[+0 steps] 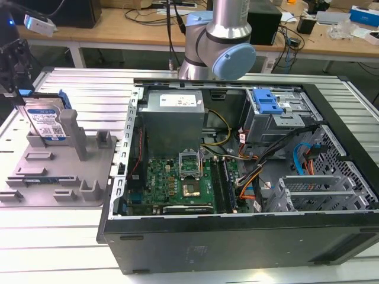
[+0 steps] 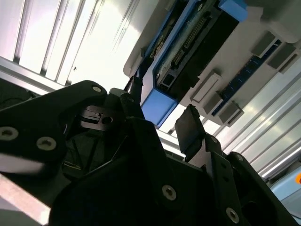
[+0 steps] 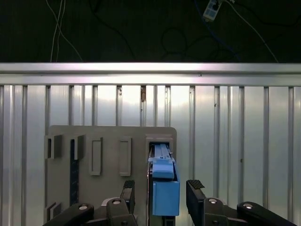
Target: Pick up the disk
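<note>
**Tool.** Black two-finger gripper (image 3: 161,188), jaws spread wide. In the first wrist view one finger (image 3: 194,192) stands on each side of the disk. A narrow gap shows on both sides, so nothing is clamped.

**Task item.** The disk (image 1: 45,122) is a flat rectangular silver metal hard drive with a white-and-blue label and blue plastic side rails. It stands upright on edge in a slot at the far corner of the fixture, at the exterior view's left. Its top edge is free, and the gripper hangs directly over it.

**Holder.** Grey plastic fixture with upright posts (image 1: 71,171). A tall grey post (image 1: 69,127) stands just beside the disk on the exterior view's right. Lower posts and slots take up the rest of the plate, and one pair holds a memory stick.

**Open room.** In the first wrist view, bare ribbed table lies past the fixture's edge on one side of the disk, and grey plate lies on the other.

**Nearby bulk.**
- Black open computer case (image 1: 237,242), lying on its side just beside the fixture on the exterior view's right.
- Inside the case are a green motherboard (image 1: 172,177), a grey power supply box (image 1: 174,112) and a blue plastic drive-bay latch (image 1: 266,102).
- The silver robot arm with a pale blue joint cap (image 1: 228,56) rises behind the case.

**Surface and room.** Ribbed aluminium table (image 1: 59,254). Wooden workbenches (image 1: 118,26) with cables and boxes stand behind it.
</note>
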